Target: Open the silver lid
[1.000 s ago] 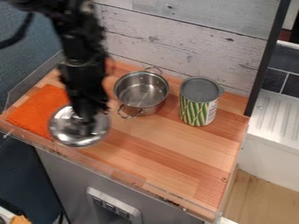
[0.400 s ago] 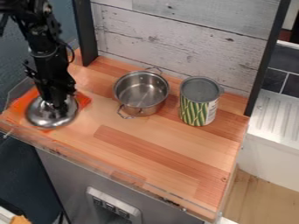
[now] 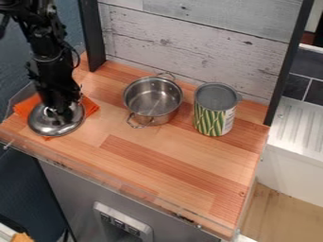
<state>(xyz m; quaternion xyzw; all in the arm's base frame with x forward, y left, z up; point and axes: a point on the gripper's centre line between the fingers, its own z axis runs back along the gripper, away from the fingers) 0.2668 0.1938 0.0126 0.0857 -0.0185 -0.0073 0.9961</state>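
we see the silver lid [image 3: 52, 126] shifted left over the orange cloth [image 3: 90, 106] at the frame's left, beneath the gripper [image 3: 61, 109], whose grip we cannot tell, leaving the pot [image 3: 151, 99] uncovered and opening apparently achieved.

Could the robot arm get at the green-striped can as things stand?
Probably, though the open pot stands between the gripper and the can, so it would likely need to pass over or around it.

A round silver metal lid [image 3: 49, 126] is seen beneath the black two-finger gripper [image 3: 61, 110], apart from the open round steel pot [image 3: 152, 100]
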